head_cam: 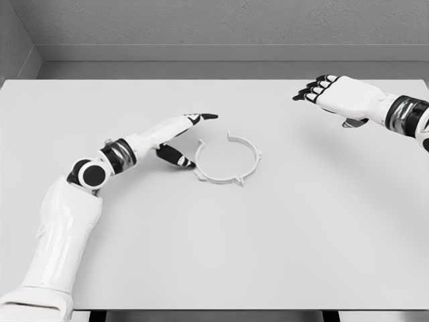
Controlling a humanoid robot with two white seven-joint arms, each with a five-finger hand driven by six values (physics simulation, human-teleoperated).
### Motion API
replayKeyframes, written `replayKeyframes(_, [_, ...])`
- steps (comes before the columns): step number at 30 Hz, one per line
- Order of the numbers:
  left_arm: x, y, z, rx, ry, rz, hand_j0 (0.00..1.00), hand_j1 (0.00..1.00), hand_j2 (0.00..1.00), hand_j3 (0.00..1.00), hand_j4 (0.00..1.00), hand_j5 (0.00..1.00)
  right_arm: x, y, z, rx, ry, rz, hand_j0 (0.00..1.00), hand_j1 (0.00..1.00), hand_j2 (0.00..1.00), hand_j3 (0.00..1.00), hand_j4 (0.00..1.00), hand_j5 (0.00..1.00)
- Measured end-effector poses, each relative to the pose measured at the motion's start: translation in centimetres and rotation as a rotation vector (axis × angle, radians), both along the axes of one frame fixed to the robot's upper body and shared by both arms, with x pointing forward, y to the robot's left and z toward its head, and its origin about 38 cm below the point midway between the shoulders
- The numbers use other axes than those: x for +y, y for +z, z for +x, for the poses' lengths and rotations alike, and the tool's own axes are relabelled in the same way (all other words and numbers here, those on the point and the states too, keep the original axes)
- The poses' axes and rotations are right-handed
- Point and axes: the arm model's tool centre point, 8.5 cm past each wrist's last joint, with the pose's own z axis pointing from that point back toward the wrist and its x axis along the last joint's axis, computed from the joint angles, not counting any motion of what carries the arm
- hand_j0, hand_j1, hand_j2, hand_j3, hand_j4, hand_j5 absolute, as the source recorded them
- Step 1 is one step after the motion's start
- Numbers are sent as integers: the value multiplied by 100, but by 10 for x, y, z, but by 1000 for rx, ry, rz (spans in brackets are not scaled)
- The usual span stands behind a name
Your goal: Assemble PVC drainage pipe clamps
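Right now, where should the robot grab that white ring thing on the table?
Probably on the near-left part of the pipe clamp ring, coming in from the left. The ring lies flat on the table, thin and open in the middle, so one finger could slip inside the band and the thumb outside. The left hand, its fingers open, sits right beside that edge.

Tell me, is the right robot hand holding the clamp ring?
No, the right robot hand hovers far from the clamp ring, which lies on the table.
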Motion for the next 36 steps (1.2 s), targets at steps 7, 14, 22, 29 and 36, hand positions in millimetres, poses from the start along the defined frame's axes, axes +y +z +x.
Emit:
replayKeyframes(7, [-7, 6, 7, -4, -7, -8, 100, 100, 100, 100, 100, 100, 0, 1, 0, -1, -1, 1, 100, 100, 100, 100, 100, 100])
replayKeyframes(14, [-15, 6, 10, 1, -13, 0, 100, 100, 100, 100, 100, 100, 0, 1, 0, -1, 0, 0, 100, 100, 100, 100, 100, 100])
replayKeyframes(22, [6, -1, 0, -6, 19, -6, 100, 100, 100, 100, 100, 100, 1, 1, 0, -2, 4, 0, 100, 100, 100, 100, 100, 100])
replayKeyframes(29, [20, 4, -27, -67, 39, -20, 100, 100, 100, 100, 100, 100, 4, 2, -2, -4, 14, 1, 100, 100, 100, 100, 100, 100])
replayKeyframes(36, [18, 22, -32, -136, 23, -30, 100, 100, 100, 100, 100, 100, 4, 2, -2, -5, 15, 1, 100, 100, 100, 100, 100, 100])
